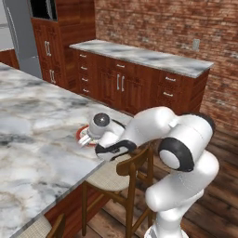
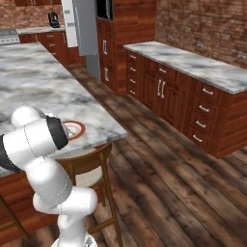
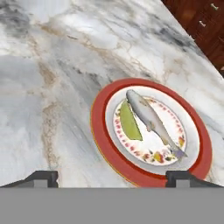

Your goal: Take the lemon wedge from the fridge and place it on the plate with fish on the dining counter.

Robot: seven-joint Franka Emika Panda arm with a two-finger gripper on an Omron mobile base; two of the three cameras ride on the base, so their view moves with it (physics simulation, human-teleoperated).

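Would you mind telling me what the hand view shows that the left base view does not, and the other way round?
Hand view alone: the lemon wedge lying on the plate's white centre beside the fish, and the open gripper above them, its tips wide apart. Left base view alone: the wooden stool at the counter's edge and the fridge far behind. Both share the plate and the dining counter.

plate on dining counter near its edge | on plate: fish touching lemon wedge | bare marble all round plate, wide free room toward counter's far side | gripper over plate, jaws wide apart | stool below counter edge by plate
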